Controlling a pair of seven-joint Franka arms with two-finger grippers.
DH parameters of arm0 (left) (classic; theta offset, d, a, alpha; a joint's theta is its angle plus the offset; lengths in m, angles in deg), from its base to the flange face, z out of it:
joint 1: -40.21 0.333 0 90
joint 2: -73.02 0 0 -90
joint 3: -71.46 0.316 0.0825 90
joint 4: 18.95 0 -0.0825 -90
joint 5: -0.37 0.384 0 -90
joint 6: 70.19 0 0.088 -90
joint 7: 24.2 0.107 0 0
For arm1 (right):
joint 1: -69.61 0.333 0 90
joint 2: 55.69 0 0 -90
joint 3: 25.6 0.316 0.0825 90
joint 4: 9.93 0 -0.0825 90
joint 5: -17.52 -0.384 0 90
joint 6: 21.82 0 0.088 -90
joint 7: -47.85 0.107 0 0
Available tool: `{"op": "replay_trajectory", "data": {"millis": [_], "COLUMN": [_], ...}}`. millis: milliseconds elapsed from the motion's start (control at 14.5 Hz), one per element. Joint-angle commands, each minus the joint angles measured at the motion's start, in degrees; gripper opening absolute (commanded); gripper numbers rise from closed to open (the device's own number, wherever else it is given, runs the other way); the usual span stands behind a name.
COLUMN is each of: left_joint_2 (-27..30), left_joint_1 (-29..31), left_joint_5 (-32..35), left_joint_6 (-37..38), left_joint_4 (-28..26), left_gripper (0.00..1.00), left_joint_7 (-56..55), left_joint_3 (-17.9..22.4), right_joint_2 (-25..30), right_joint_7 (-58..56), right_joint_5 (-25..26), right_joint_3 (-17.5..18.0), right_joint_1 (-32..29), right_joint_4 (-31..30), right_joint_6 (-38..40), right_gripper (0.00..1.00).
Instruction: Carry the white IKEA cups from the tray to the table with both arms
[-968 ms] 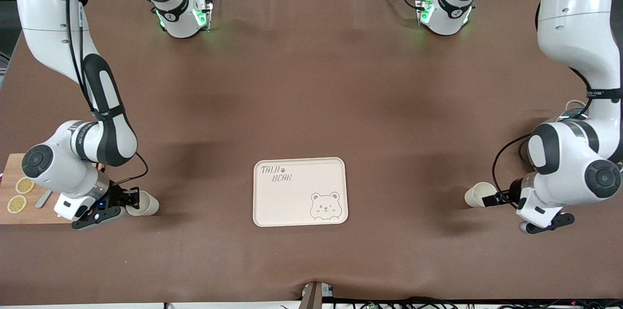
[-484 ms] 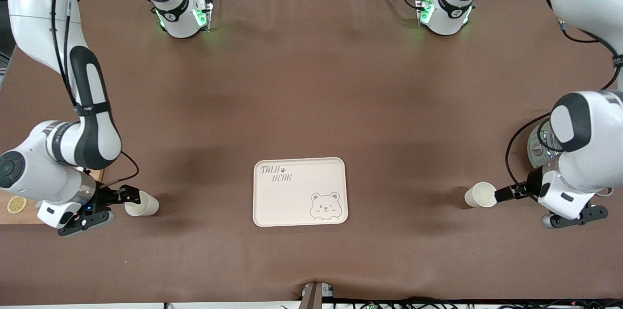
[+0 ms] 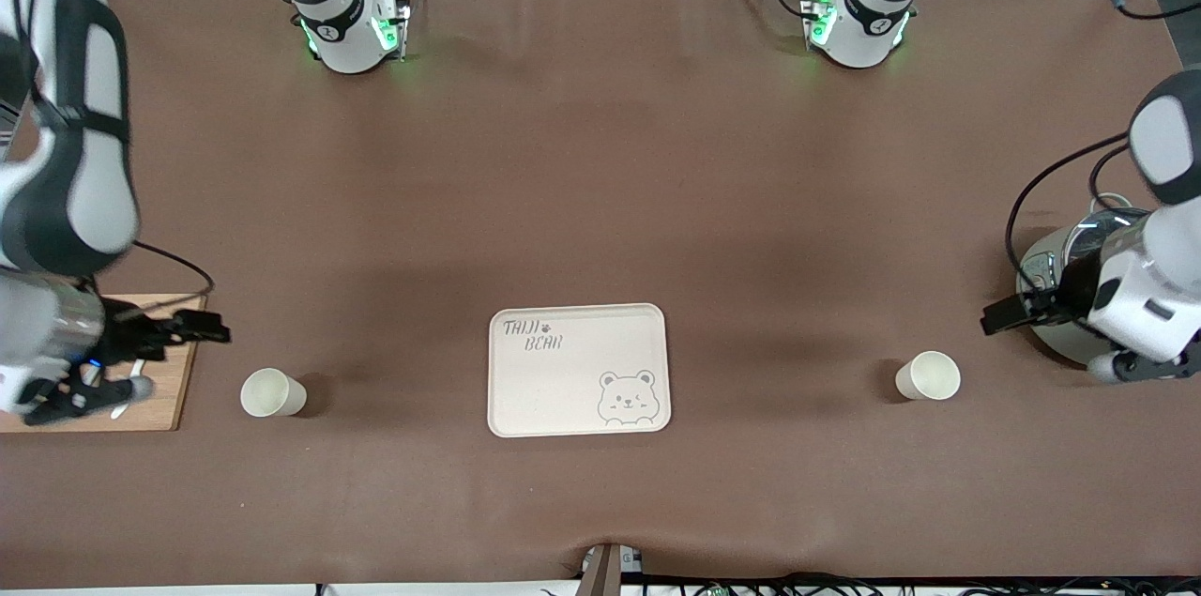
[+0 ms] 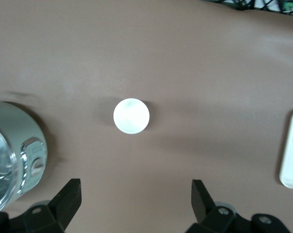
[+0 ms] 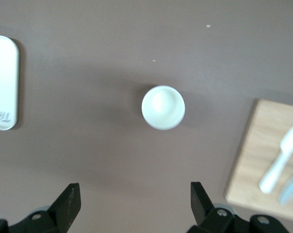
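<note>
Two white IKEA cups (image 3: 272,392) (image 3: 928,376) stand upright on the brown table either side of the tray (image 3: 578,371) with the bear drawing, while the right gripper (image 3: 202,329) over the wooden board (image 3: 159,389) and the left gripper (image 3: 1006,314) beside the metal pot (image 3: 1056,272) hang released, fingers spread.

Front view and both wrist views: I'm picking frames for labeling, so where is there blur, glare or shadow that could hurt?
Front view: the right arm is motion-smeared, and soft dark shadows sit beside both white cups. Left wrist view: slightly soft, with bright reflections on the metal pot. Right wrist view: the cup reads clearly, while the utensil on the wooden board is washed out.
</note>
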Motion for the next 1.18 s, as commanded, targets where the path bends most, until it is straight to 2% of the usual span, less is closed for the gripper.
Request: {"op": "replay_trajectory", "data": {"millis": [0, 138, 277, 553, 830, 1106], "left_joint_2": [6.2, 8.3, 10.4, 13.0, 14.0, 14.1], "left_joint_1": [0.2, 0.3, 0.6, 0.6, 0.5, 0.7], "left_joint_5": [0.3, 0.4, 1.0, 1.6, 1.4, 0.8], "left_joint_6": [2.8, 3.5, 6.2, 7.0, 7.4, 8.9], "left_joint_4": [-1.6, -1.5, -1.5, -1.3, -0.8, -0.8], "left_gripper": [1.0, 1.0, 1.0, 1.0, 1.0, 1.0], "left_joint_7": [0.9, 0.9, 1.2, 1.7, 1.7, 1.8], "left_joint_3": [-0.4, -0.4, -0.4, -0.3, -0.5, -0.7], "right_joint_2": [10.9, 16.4, 21.9, 35.0, 38.3, 37.6], "right_joint_7": [2.9, 6.1, 11.8, 16.2, 16.6, 17.5], "right_joint_5": [2.1, 2.2, 2.4, 6.9, 8.2, 8.7], "right_joint_3": [0.7, 0.5, 0.6, 1.1, 1.0, 1.3], "right_joint_1": [-0.3, -0.7, -0.7, 0.1, 0.9, 3.2], "right_joint_4": [-2.5, -2.8, -5.0, -17.1, -22.1, -20.2], "right_joint_6": [8.4, 15.3, 18.7, 16.7, 11.9, 11.7], "right_gripper": [1.0, 1.0, 1.0, 1.0, 1.0, 1.0]}}
